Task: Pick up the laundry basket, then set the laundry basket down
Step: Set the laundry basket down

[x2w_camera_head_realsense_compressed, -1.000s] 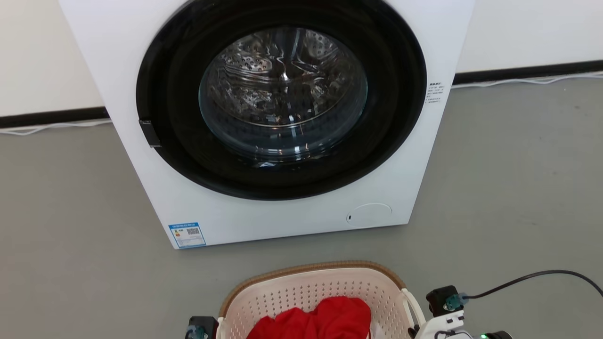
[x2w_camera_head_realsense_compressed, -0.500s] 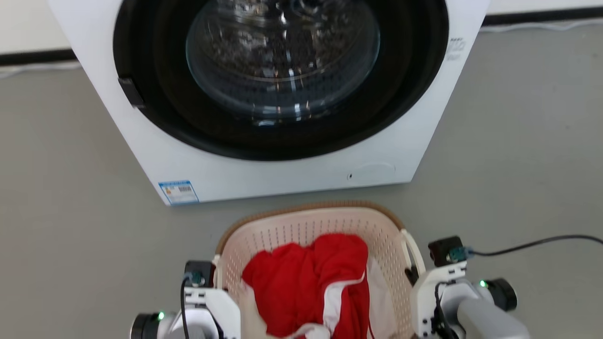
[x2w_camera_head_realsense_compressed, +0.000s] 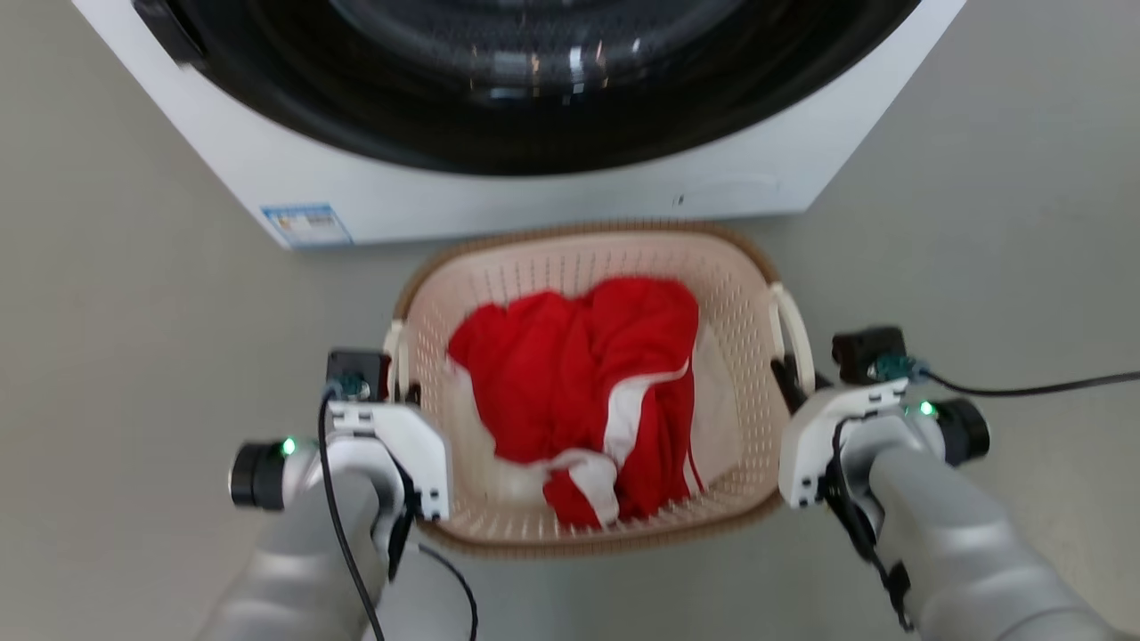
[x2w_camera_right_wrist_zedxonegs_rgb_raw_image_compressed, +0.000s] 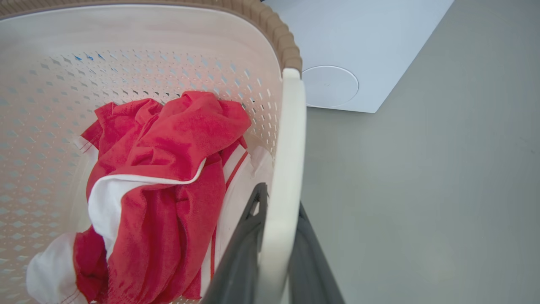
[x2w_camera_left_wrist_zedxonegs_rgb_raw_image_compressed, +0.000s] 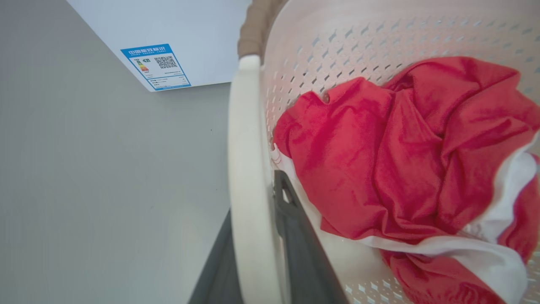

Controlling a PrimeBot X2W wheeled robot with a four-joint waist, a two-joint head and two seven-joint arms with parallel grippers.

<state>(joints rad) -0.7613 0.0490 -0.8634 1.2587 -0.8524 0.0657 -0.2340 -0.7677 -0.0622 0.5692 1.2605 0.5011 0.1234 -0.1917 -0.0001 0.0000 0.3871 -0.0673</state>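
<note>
Just in front of the white washer (x2w_camera_head_realsense_compressed: 534, 191), between the two arms, is the laundry basket (x2w_camera_head_realsense_compressed: 579, 233), its brown rim close to the machine's lower front panel. The left gripper (x2w_camera_left_wrist_zedxonegs_rgb_raw_image_compressed: 253, 211) is clamped on the left loop handle (x2w_camera_left_wrist_zedxonegs_rgb_raw_image_compressed: 247, 147), one dark finger inside the loop and one outside. The right gripper (x2w_camera_right_wrist_zedxonegs_rgb_raw_image_compressed: 280, 202) pinches the right loop handle (x2w_camera_right_wrist_zedxonegs_rgb_raw_image_compressed: 289, 139) the same way. A crumpled red and white garment (x2w_camera_head_realsense_compressed: 579, 374) lies inside (heaped toward the middle). Whether the basket's base touches the grey floor (x2w_camera_head_realsense_compressed: 134, 312) cannot be told.
</note>
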